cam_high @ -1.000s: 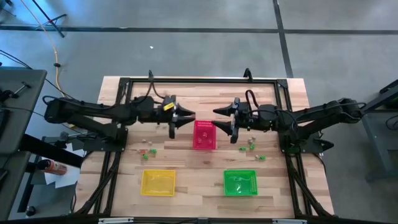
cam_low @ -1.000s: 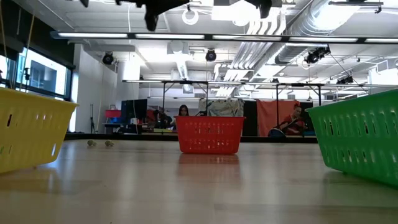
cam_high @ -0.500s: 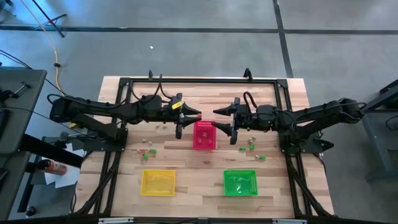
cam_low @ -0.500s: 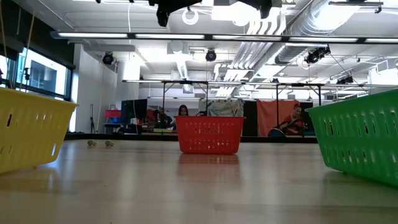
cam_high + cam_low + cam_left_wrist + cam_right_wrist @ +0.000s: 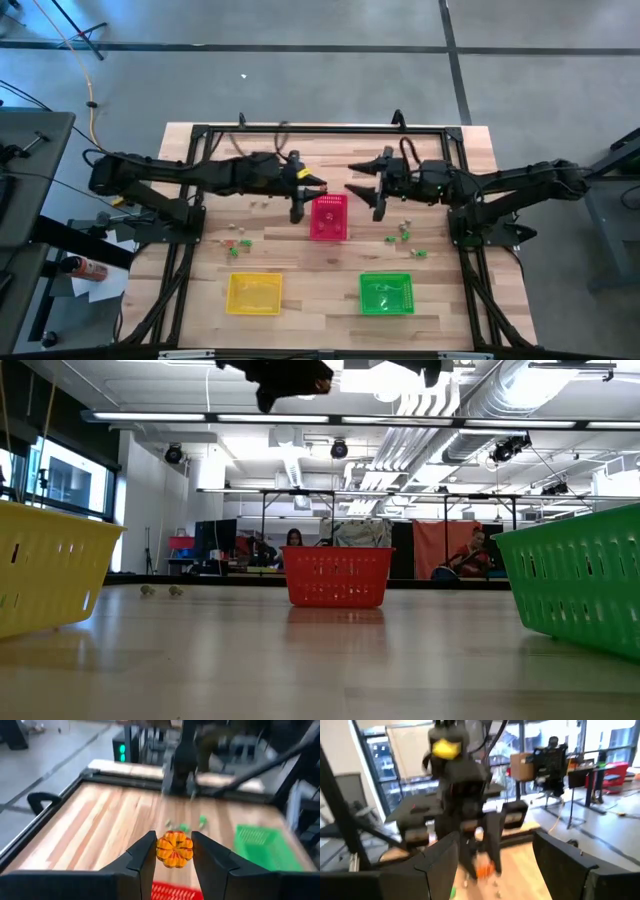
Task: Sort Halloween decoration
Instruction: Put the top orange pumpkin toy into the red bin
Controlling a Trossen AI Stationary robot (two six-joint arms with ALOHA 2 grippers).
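High view shows my left gripper stretched in from the left, hanging at the upper-left corner of the red basket, with the right gripper facing it from the other side, just beyond the basket's right edge. Left wrist view settles what I carry: the fingers are pinching a small orange pumpkin, held between the tips, and a strip of red mesh sits directly under them. So the relation that matters is simple: the basket lies just below and slightly toward the table's front from the pumpkin, and I judge the pumpkin hangs over the basket's back rim, not over its middle. A short reach forward should bring it over the opening before I let go; releasing now risks it glancing off the rim and rolling onto the wood. The left arm is the one on the job; my right gripper is spread wide and holds nothing, only hovering near the basket. The rest of the trinkets lie loose on the table: a green and pale scatter right of the basket, nearer the right arm, and a smaller cluster left of it. Yellow basket and green basket sit along the front edge, well apart from both grippers.
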